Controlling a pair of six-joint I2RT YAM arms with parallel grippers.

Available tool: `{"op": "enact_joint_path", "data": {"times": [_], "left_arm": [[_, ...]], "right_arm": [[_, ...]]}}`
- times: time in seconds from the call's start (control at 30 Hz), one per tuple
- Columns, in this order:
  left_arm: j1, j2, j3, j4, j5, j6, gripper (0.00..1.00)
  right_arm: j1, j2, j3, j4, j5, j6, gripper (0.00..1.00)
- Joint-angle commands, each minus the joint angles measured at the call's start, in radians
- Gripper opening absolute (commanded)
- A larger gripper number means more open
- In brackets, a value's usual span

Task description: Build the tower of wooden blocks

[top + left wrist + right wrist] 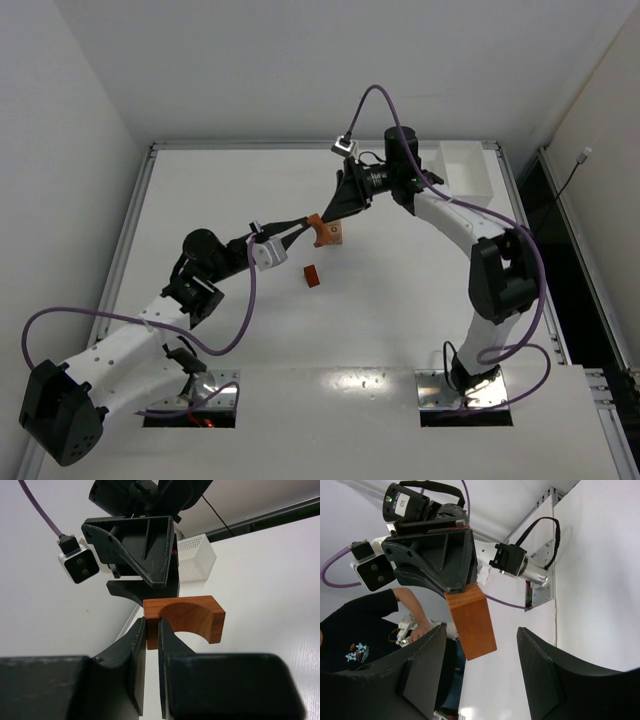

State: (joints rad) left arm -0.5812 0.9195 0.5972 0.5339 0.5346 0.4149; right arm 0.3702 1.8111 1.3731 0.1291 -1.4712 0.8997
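My left gripper (303, 229) is shut on one leg of a reddish-orange arch block (322, 230) and holds it in the air above the table's middle. In the left wrist view the block (192, 617) sticks out past my closed fingertips (151, 628). My right gripper (338, 212) is open and faces the block from the far side. In the right wrist view the block (472, 622) hangs between its spread fingers (482, 637), touching neither. A small reddish block (312, 275) lies near a light wooden one on the table below. No tower shows.
A white tray (468, 170) stands at the back right corner; it also shows in the left wrist view (196, 557). Purple cables loop from both arms. A person in a dark shirt (365, 630) is beyond the near table edge.
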Motion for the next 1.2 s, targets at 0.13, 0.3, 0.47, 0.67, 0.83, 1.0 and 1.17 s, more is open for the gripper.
{"op": "enact_joint_path", "data": {"times": [0.13, 0.3, 0.47, 0.67, 0.83, 1.0, 1.17], "left_arm": [[-0.011, -0.016, -0.007, 0.083, 0.027, 0.027, 0.00], [-0.011, -0.016, -0.007, 0.094, 0.027, 0.018, 0.00], [-0.011, -0.016, -0.007, 0.094, 0.027, 0.018, 0.00], [-0.011, -0.007, -0.007, 0.103, 0.027, 0.027, 0.00], [-0.011, -0.007, -0.007, 0.103, 0.027, 0.027, 0.00], [-0.011, -0.007, -0.007, 0.103, 0.027, 0.036, 0.00], [-0.011, 0.002, -0.007, 0.103, 0.018, 0.045, 0.00]], "right_arm": [[0.019, -0.068, -0.008, 0.030, -0.120, -0.030, 0.56], [0.038, -0.078, -0.017, 0.030, -0.120, -0.030, 0.59], [0.047, -0.087, -0.037, 0.040, -0.120, -0.030, 0.59], [0.047, -0.087, -0.037, 0.049, -0.120, -0.030, 0.53], [0.047, -0.087, -0.037, 0.058, -0.120, -0.030, 0.38], [0.047, -0.087, -0.028, 0.058, -0.120, -0.030, 0.21], [0.047, -0.087, -0.028, 0.067, -0.120, -0.030, 0.14]]}}
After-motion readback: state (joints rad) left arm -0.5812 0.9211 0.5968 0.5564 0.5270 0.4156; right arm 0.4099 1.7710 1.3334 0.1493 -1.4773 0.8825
